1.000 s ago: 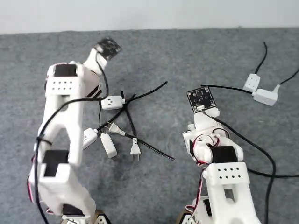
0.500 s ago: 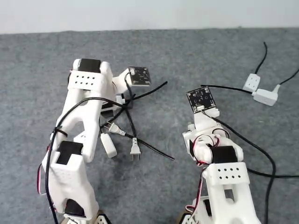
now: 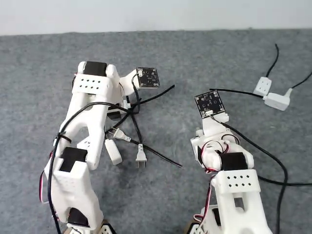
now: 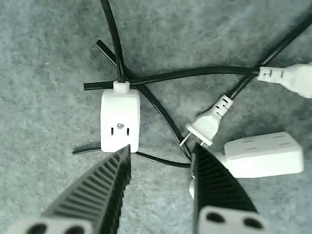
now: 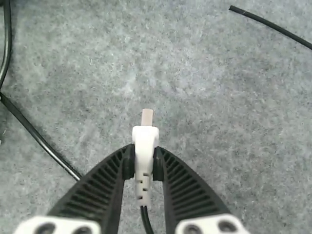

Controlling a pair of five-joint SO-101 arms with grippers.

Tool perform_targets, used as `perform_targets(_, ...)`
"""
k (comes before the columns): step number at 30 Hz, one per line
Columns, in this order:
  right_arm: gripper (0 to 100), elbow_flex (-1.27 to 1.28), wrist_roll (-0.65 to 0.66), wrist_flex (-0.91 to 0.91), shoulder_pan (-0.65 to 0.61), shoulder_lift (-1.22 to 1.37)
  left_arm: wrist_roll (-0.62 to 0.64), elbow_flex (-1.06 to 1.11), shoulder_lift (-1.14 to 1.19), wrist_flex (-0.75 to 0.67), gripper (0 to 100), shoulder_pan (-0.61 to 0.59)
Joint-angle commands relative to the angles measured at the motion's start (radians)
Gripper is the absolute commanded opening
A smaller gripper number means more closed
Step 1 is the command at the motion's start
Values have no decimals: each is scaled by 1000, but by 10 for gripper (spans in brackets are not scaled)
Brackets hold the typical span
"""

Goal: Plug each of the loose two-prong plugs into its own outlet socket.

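In the left wrist view my left gripper [image 4: 162,148] is open and hangs just above a tangle of black cords. A white outlet socket [image 4: 120,123] lies beside one fingertip, its slots facing up. A loose white two-prong plug [image 4: 204,127] lies beside the other fingertip, with a second white outlet [image 4: 263,153] past it. My right gripper [image 5: 144,151] is shut on a white two-prong plug [image 5: 145,141], prongs pointing away over bare carpet. From above, the left arm [image 3: 92,87] covers the cord cluster; another loose plug [image 3: 141,155] lies beside it.
Grey carpet covers the table. A white outlet [image 3: 262,86] and a white plug block [image 3: 276,101] with black cords lie at the far right. A black cable [image 3: 273,161] runs past the right arm [image 3: 229,161]. An oblong white outlet [image 3: 113,152] lies by the left arm.
The left arm has swung right and lowered over the cord tangle and outlet, mostly within the first half second. The right arm has kept still with its plug.
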Motion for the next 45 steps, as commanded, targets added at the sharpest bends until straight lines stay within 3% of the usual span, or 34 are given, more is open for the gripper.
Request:
perform_targets(1,8,-6,-5,-24,-7,-13,-20,-59,9,-46,211,0)
perform_targets(9,8,-6,12,-21,-8,-15,-44,-76,132,-173,213,-40)
perform_targets(14,8,-6,14,-18,-38,-15,-43,-225,241,-170,213,-52)
perform_targets(30,8,-5,14,-18,-38,-15,-43,-860,698,146,210,-63)
perform_targets(34,8,-5,14,-18,-38,-15,-43,-909,769,167,170,-61)
perform_targets(37,8,-5,14,-18,-38,-15,-41,-918,776,167,13,-61)
perform_targets(45,8,-5,11,-21,-35,-15,55,-920,669,195,12,-32)
